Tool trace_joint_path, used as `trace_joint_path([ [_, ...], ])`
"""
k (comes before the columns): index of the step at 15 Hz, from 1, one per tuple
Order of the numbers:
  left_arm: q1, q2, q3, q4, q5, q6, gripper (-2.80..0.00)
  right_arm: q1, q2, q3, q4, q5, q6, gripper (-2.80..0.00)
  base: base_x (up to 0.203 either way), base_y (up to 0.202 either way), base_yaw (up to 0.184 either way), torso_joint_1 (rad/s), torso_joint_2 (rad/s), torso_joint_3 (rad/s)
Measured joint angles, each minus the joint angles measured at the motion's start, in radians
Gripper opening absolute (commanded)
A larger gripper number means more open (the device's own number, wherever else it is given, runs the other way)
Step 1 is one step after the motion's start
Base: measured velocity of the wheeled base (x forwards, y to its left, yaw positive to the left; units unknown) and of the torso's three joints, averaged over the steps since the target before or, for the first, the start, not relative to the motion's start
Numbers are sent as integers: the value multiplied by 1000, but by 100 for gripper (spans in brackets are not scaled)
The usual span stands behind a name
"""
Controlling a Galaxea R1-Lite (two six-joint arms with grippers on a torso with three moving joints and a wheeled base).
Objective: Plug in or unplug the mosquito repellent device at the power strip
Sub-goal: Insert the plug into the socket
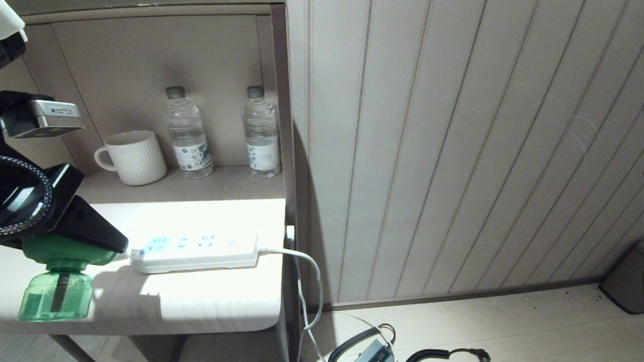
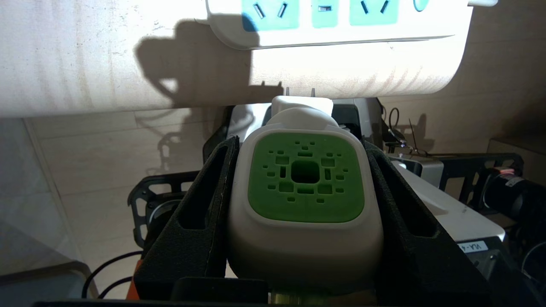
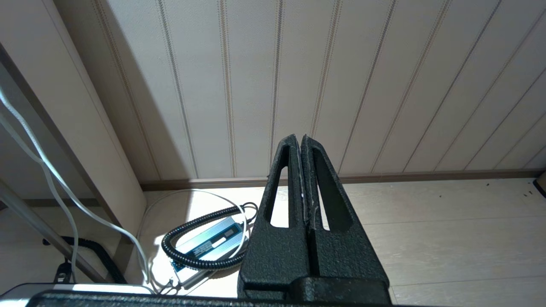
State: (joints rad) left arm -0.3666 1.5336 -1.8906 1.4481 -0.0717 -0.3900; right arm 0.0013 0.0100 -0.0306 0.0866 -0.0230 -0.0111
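My left gripper [image 2: 300,143] is shut on the mosquito repellent device [image 2: 305,187], its black fingers [image 2: 204,204] pressed against both sides of the white cap with the green centre. In the head view the green bottle [image 1: 55,296] hangs below the gripper [image 1: 85,229] at the table's left. The device's two plug prongs [image 2: 300,91] point toward the power strip [image 2: 341,25] and stand apart from it. The white strip [image 1: 196,249] lies flat on the table with its blue sockets up. My right gripper [image 3: 301,143] is shut on nothing, parked low, facing the wall and floor.
A white mug [image 1: 133,157] and two clear water bottles [image 1: 187,133] [image 1: 260,131] stand on the shelf behind the strip. The strip's white cable [image 1: 309,271] drops off the table's right edge. A coiled black cable and a blue box [image 3: 204,243] lie on the floor.
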Motion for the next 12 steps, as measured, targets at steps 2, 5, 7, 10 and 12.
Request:
trace_joint_path([
  [2, 1, 0, 1, 2, -1, 0, -280, 0, 0, 0, 0, 0, -2, -280, 0, 0, 0, 28, -99, -62],
  [5, 2, 0, 4, 0, 0, 0, -280, 0, 0, 0, 0, 0, -4, -280, 0, 0, 0, 132, -371, -231],
  [7, 2, -1, 5, 1, 0, 0, -280, 0, 0, 0, 0, 0, -4, -280, 0, 0, 0, 178, -444, -275],
  [10, 2, -3, 7, 17, 0, -1, -280, 0, 0, 0, 0, 0, -4, -280, 0, 0, 0, 193, -467, -284],
  [12, 3, -2, 23, 22, -3, -3, -280, 0, 0, 0, 0, 0, -4, -280, 0, 0, 0, 95, -217, -125],
])
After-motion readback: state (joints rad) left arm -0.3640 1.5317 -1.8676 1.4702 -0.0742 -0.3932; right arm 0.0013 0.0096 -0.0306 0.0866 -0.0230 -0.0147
